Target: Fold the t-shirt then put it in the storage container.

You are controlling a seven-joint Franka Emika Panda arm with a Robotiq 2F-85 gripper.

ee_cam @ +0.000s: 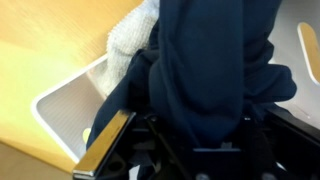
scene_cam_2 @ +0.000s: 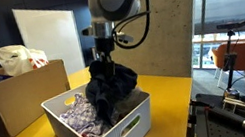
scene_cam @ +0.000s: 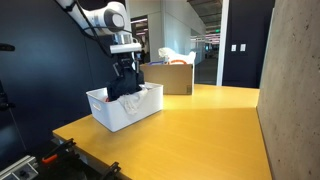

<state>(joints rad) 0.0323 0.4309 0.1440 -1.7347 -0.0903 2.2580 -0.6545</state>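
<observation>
Trouble ahead: your claw [scene_cam_2: 103, 51] is clamped on the dark t-shirt [scene_cam_2: 113, 84], which hangs bunched directly below it, dipping into the storage container [scene_cam_2: 125, 131]. Release now and 1 loose fold could drape over the rim.

1. A brown cardboard box [scene_cam_2: 11, 98] sits by the far edge of the yellow bench [scene_cam: 200, 120].
2. A white bundle [scene_cam_2: 19, 59] tops the box.
3. An orange chair [scene_cam_2: 226, 56] stands beyond the bench.

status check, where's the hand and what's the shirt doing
Hand shut on dark t-shirt. Shirt bunched, hanging into white container. Light cloth lying in container beside it.
</observation>
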